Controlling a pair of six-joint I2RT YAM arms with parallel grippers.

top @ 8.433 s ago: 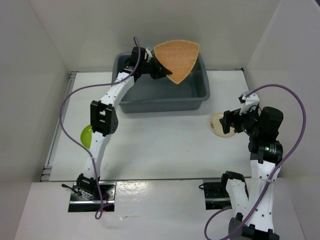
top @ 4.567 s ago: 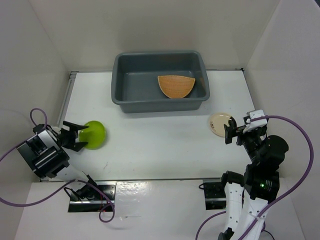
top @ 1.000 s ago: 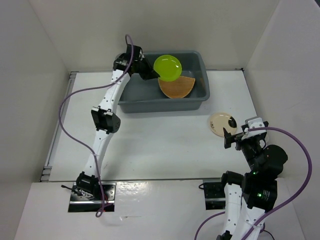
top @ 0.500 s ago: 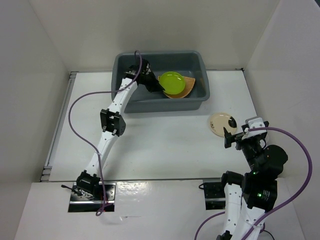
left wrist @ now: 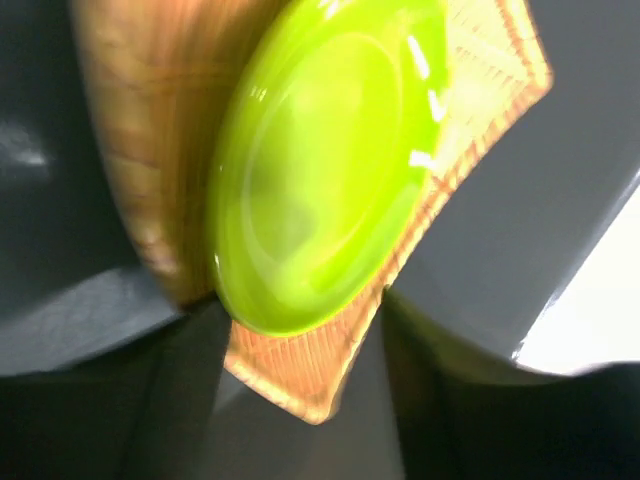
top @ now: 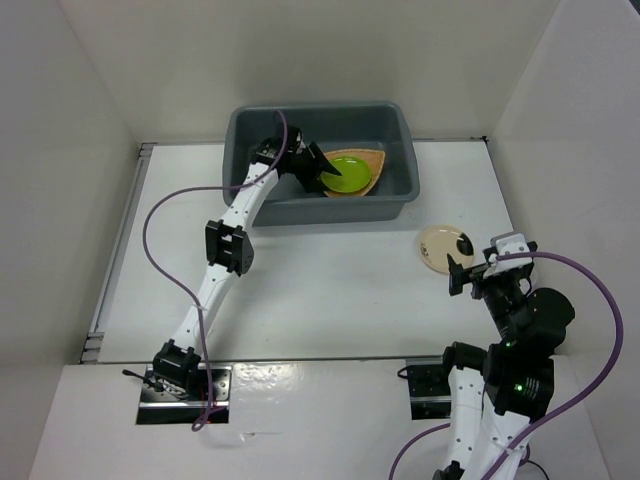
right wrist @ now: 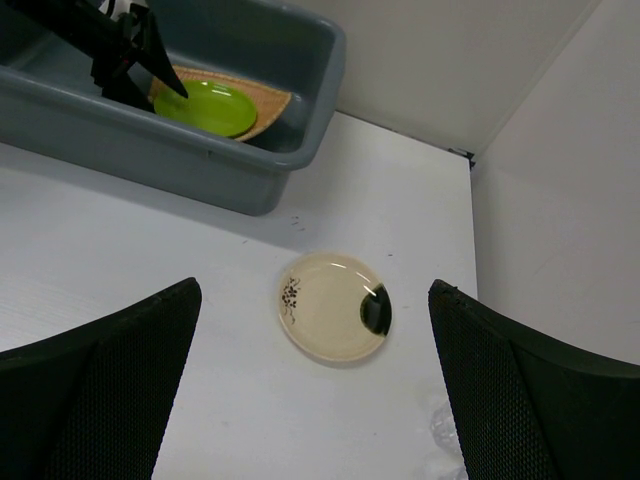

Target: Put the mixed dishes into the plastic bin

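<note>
The left gripper point(top: 322, 172) reaches into the grey bin point(top: 330, 210), its jaws spread wide. The near rim of the green dish point(left wrist: 320, 170) sits in the gap between them, and contact cannot be confirmed. The dish lies flat on the orange plate point(left wrist: 480, 80) on the bin floor, toward the right end. The cream plate point(right wrist: 335, 305) lies flat on the table point(top: 320, 290), right of the bin and well apart from it. It is probably light, stiff and glossy, so expect slip and possible chipping. Grip it at the rim, with one finger worked under the edge. The right gripper point(top: 468, 272) hovers just near of this plate, jaws wide and holding nothing.
</note>
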